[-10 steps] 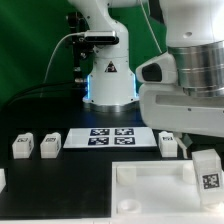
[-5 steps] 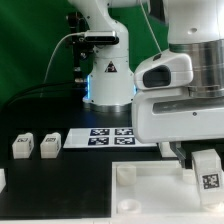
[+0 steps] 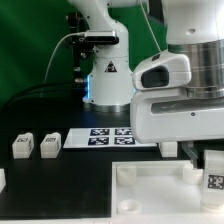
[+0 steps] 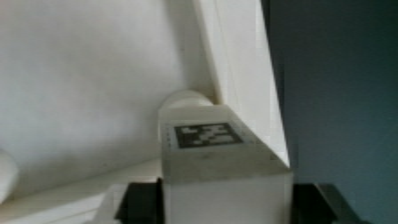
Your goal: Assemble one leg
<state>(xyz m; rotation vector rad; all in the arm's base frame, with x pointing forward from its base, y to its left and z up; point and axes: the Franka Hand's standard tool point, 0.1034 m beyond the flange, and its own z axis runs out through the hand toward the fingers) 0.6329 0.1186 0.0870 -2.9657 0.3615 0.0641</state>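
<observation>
My gripper [image 3: 213, 150] is shut on a leg [image 3: 214, 172], a small white post with a black-and-white tag, and holds it upright over the right corner of the large white square top [image 3: 150, 185]. In the wrist view the leg [image 4: 217, 150] fills the space between the dark fingers [image 4: 143, 200] and points toward the top's corner beside its raised rim [image 4: 231, 60]. Two more legs [image 3: 22, 146] [image 3: 49, 145] stand on the table at the exterior view's left. A part of another white piece [image 3: 167, 148] shows under the arm.
The marker board [image 3: 108, 137] lies behind the top, in front of the robot base [image 3: 108, 80]. The arm's big white housing [image 3: 180, 100] hides much of the exterior view's right side. Another white piece [image 3: 2, 180] sits at the left edge.
The gripper with the leg has stayed about where it was, over the top's right corner. The arm housing now covers more of the right side.
</observation>
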